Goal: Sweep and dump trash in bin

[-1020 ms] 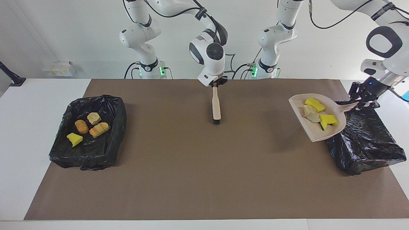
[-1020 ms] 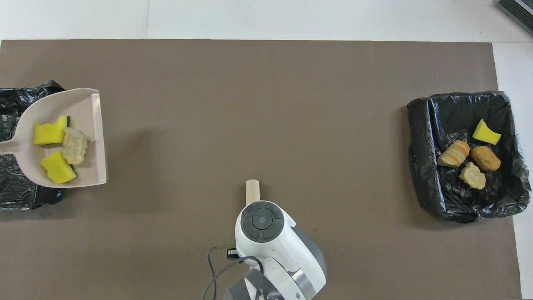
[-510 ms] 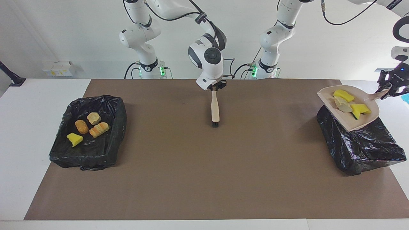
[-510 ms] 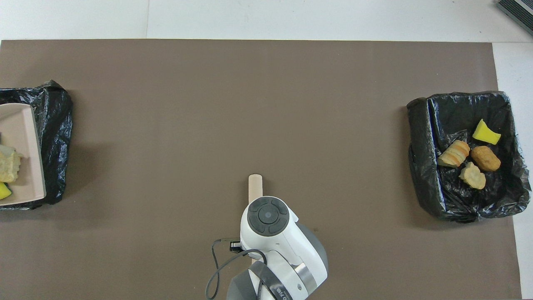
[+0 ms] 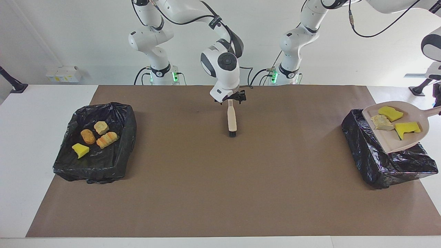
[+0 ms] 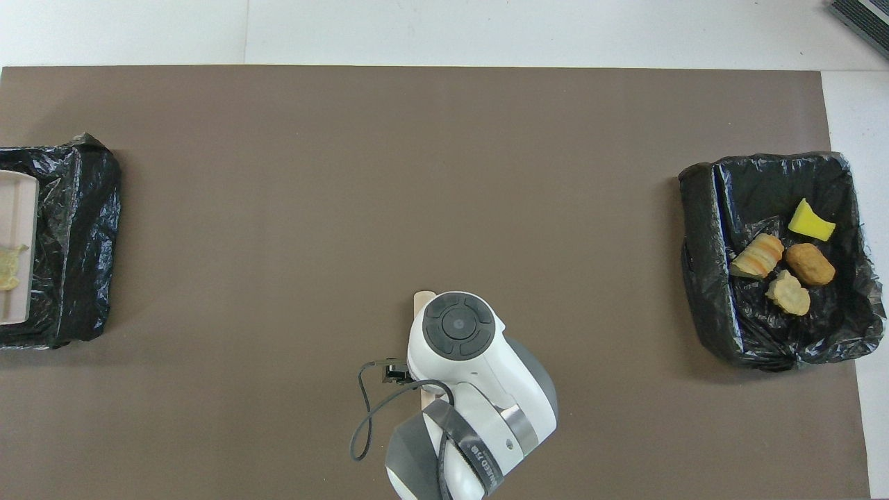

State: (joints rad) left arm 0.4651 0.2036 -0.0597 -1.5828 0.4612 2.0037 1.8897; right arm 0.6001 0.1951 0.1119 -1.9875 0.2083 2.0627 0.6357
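Though armband's (image 6: pixel 479 458) lettered (illegibly), trash (image 5: pixel 106 139) rests.

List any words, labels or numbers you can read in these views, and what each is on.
No text is readable.
Wrist band on the right arm: white lettering, too slanted to read.
Upper band on the right arm: lettering too small to read.
White boxes by the wall: yellow marks, too small to read.

Two black-lined bins (image 5: pixel 94 143) (image 5: pixel 386 156), one beige dustpan (image 5: pixel 401 132), one beige hand brush (image 5: pixel 232 120), three yellow sponge bits (image 5: pixel 80 150) (image 5: pixel 390 113) (image 5: pixel 407 128), four tan bread-like lumps (image 5: pixel 101 127) (image 5: pixel 88 136) (image 5: pixel 107 139) (image 5: pixel 381 122), and two robot arms (image 5: pixel 220 63) (image 5: pixel 310 20).
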